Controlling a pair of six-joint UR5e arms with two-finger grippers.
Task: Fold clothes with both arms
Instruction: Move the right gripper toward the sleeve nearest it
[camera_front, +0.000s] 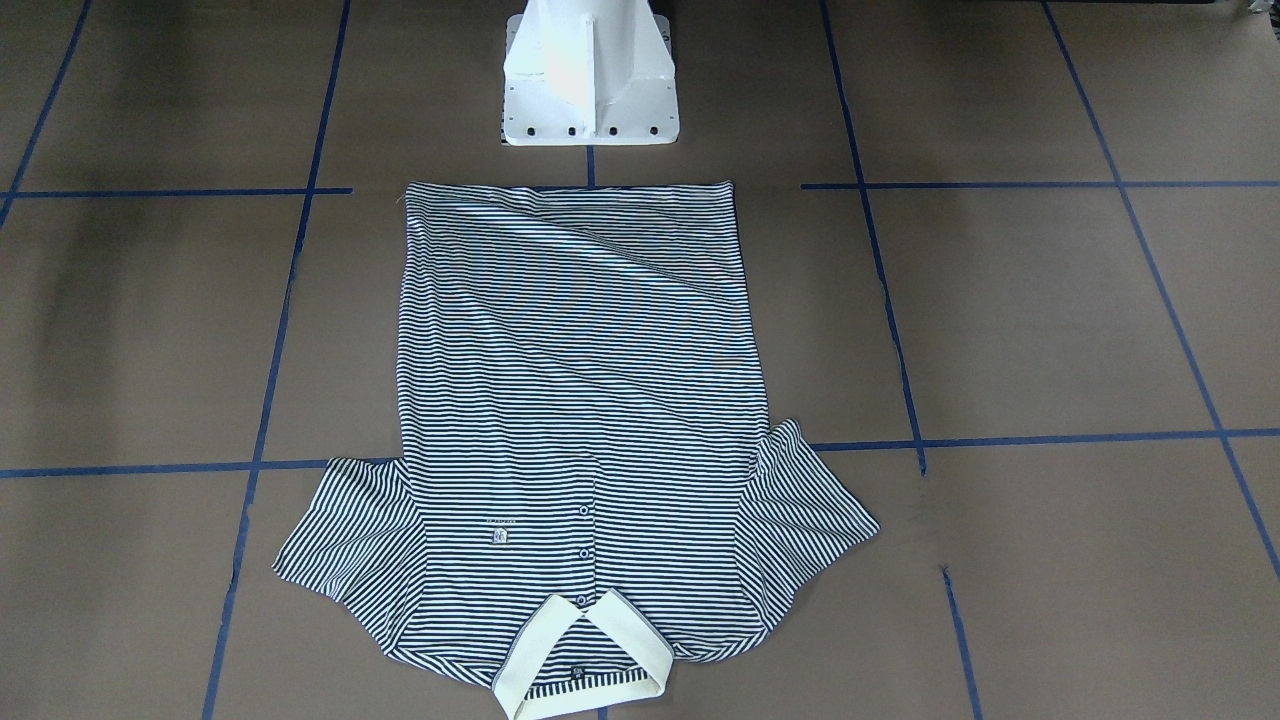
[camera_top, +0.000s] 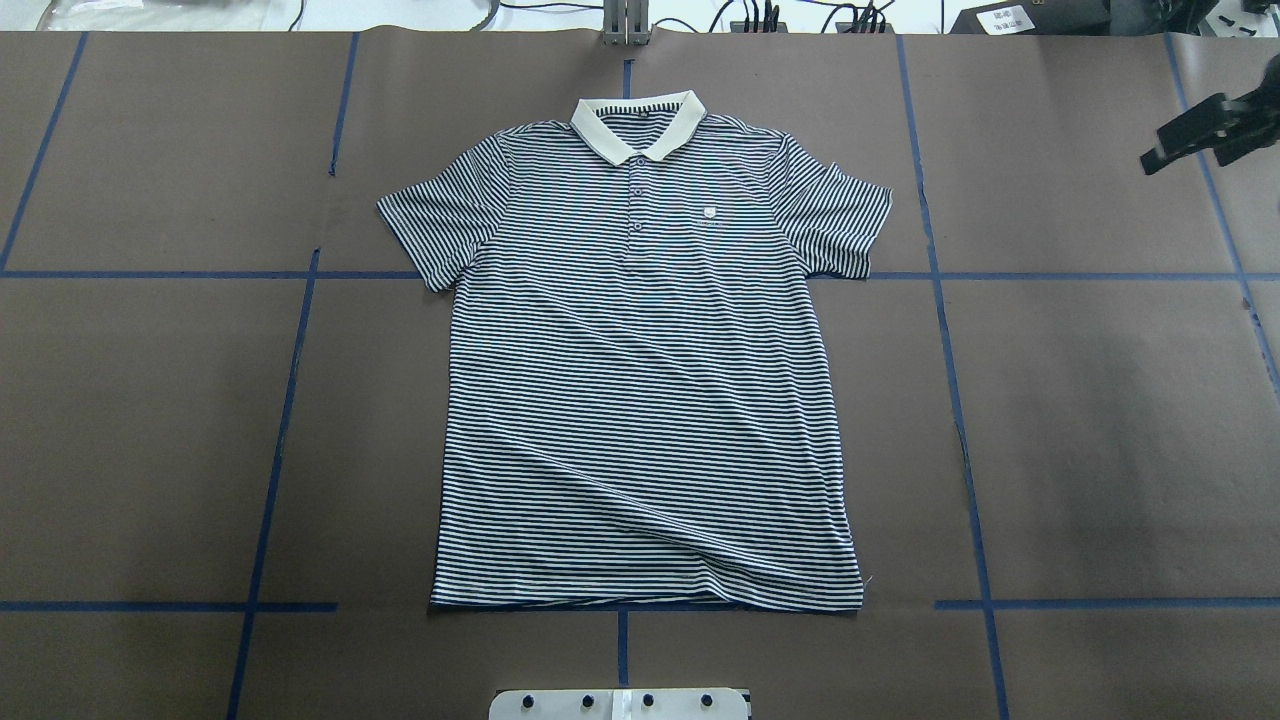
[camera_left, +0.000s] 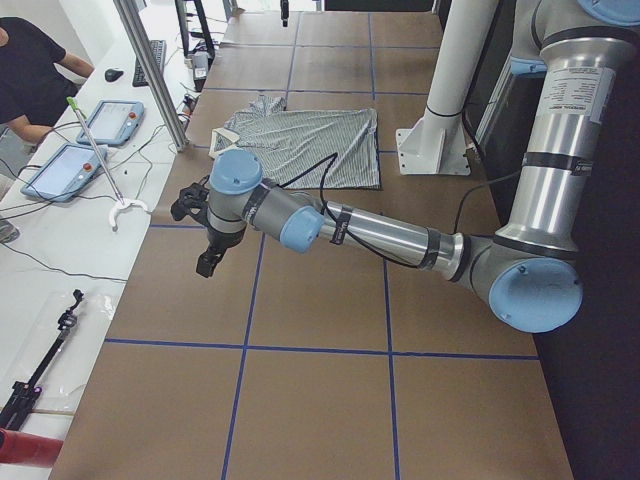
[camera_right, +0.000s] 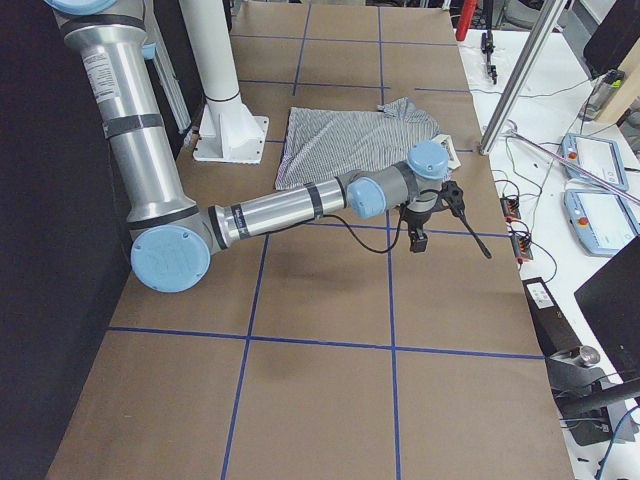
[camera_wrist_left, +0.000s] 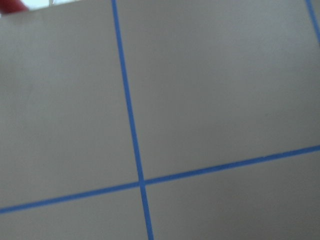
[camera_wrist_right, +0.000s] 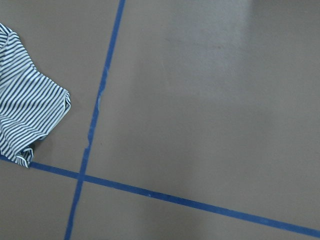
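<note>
One polo shirt (camera_top: 640, 380) lies flat, face up, mid-table (camera_top: 1100, 400), its collar (camera_top: 638, 125) toward the far edge. My left gripper (camera_left: 207, 265) and right gripper (camera_right: 419, 240) hover out near the table's ends, too small to tell my fingers' spread. I'd probably take its two sleeves (camera_top: 440, 215) together, pinching evenly.

Left arm (camera_left: 385, 232), right arm (camera_right: 270, 211) outstretched
</note>
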